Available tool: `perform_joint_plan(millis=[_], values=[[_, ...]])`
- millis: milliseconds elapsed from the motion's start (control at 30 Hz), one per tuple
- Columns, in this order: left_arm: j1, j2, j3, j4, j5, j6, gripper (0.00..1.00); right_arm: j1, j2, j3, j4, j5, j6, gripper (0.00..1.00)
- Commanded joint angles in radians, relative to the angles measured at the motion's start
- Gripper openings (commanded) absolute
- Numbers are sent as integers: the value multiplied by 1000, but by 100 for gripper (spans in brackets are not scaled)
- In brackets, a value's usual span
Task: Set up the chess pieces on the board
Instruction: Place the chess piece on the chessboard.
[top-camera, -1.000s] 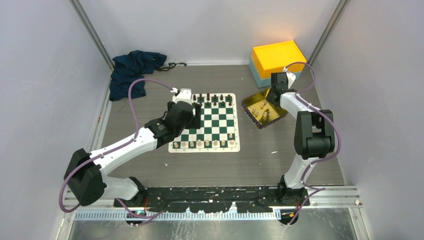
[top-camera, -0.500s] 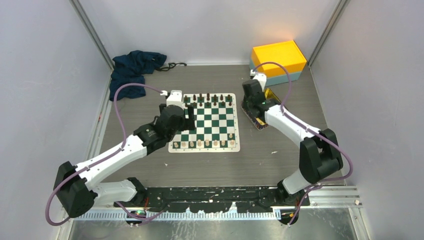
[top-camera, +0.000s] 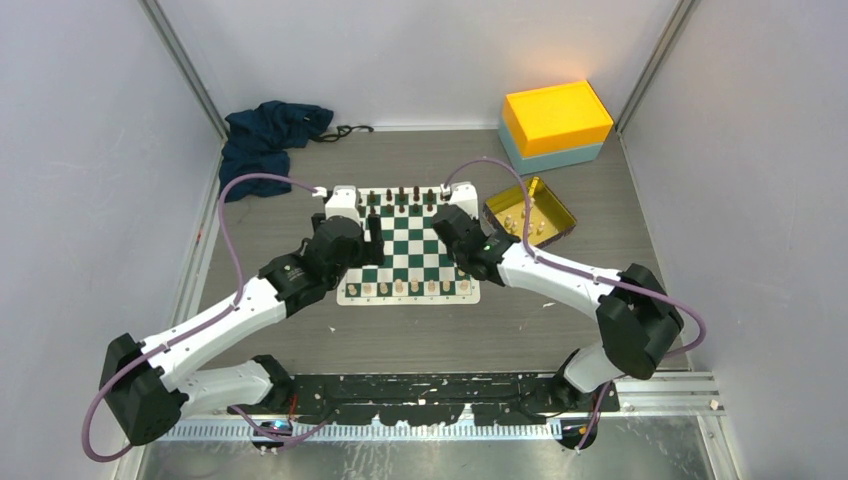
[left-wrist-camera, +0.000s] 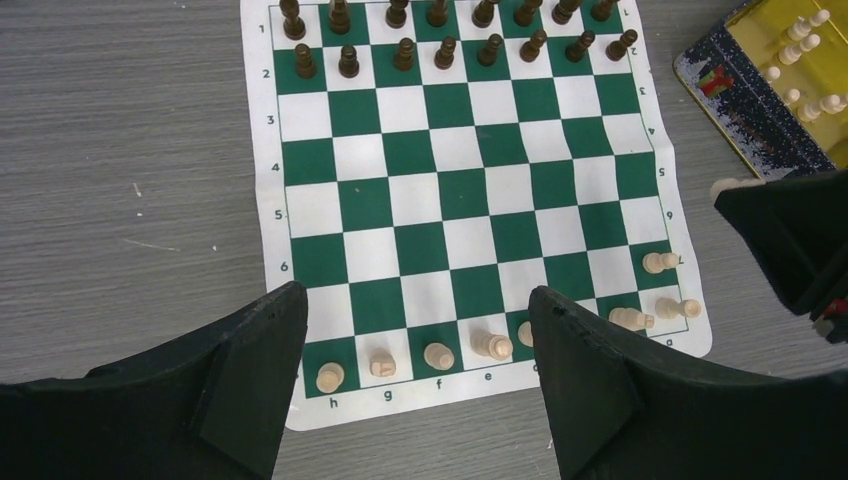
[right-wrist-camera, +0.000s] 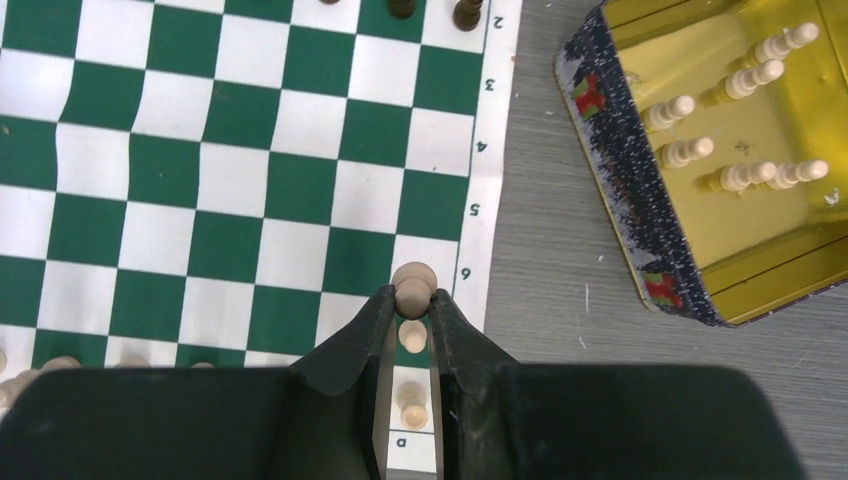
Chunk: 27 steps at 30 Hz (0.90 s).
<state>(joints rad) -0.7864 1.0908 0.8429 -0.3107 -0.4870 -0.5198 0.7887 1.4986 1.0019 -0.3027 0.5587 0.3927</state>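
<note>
Two arms reach over the board (top-camera: 410, 250) in top view: left arm (top-camera: 250, 300) at its left edge, right arm (top-camera: 560, 275) at its right edge, prob. so each works its own side w/o crossing. Cream chess pieces (top-camera: 399, 287) line the near row; black pieces (top-camera: 415, 196) fill the far two rows. Gold tray (top-camera: 556, 207), just right of the board, holds more cream ones, i.e. the supply, I'd say. Table (top-camera: 400, 335) is grey wood-grain w/ pale walls on 3 sides. Yellow box (top-camera: 557, 112) sits far right, dark blue cloth (top-camera: 265, 140) far left.

Left wrist view: left gripper (left-wrist-camera: 418, 300) hangs above the board's near edge, jaws wide apart, nothing btwn them. Looks parked/ready, not working.

Right wrist view: right gripper (right-wrist-camera: 411, 300) is pinched tight on one cream pawn (right-wrist-camera: 412, 280), held at the very fingertips, seemingly upright, likely for a straight set-down. It's over the board's right-hand file, a few rows from the near side. Two cream pieces stand just nearer on that file. Mat ripples slightly at left.
</note>
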Motion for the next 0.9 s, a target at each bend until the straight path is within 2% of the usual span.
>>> perform_joint_plan(millis=[0, 267, 867], values=[[-3, -31, 0, 15, -31, -6, 81, 46, 1, -19, 63, 82, 35, 1], [-4, -35, -10, 15, -34, 1, 82, 78, 41, -71, 125, 39, 118, 1], [-3, -35, -17, 25, -30, 3, 82, 148, 160, -22, 115, 72, 202, 1]])
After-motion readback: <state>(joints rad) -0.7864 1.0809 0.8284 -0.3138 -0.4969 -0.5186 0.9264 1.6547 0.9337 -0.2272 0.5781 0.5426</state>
